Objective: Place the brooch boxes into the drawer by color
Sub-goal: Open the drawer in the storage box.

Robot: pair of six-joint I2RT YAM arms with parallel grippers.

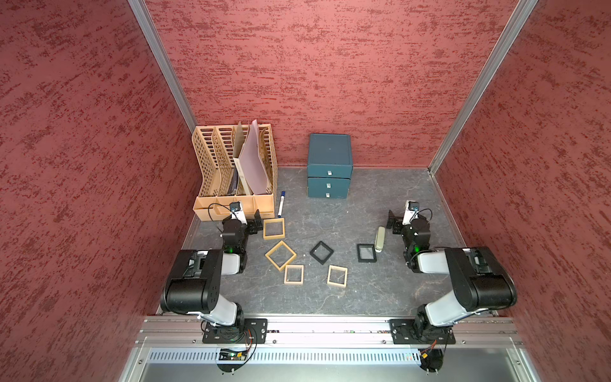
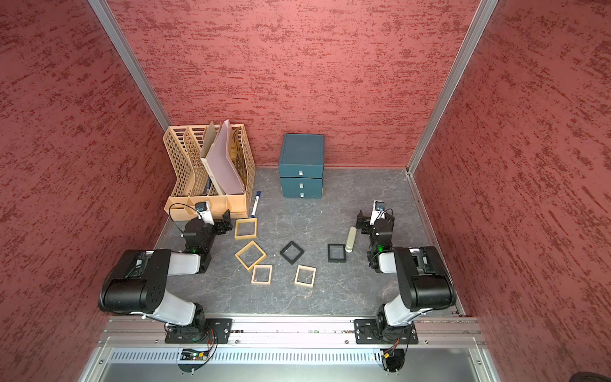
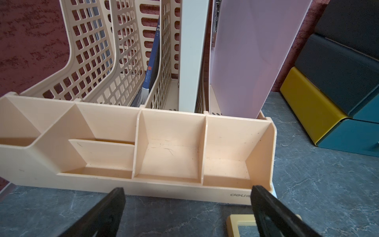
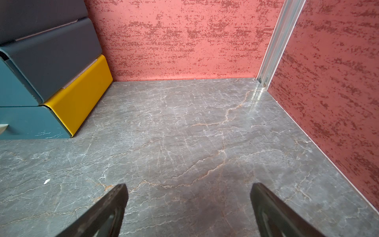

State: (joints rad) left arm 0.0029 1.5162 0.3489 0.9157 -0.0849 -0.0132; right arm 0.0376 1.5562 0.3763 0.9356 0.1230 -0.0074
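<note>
I'm seeing six flat, windowed brooch boxes (image 1: 321, 252) lying scattered before the closed teal drawer (image 1: 329, 165). Left gripper (image 1: 256, 222) and right gripper (image 1: 392, 222) are gaping wide, holding nothing, with open tabletop (image 1: 330, 218) lying between them.

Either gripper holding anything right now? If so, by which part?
Nothing is held. The left gripper and right gripper both stand open, gripping nothing; all six brooch boxes lie loose on the table.
</note>
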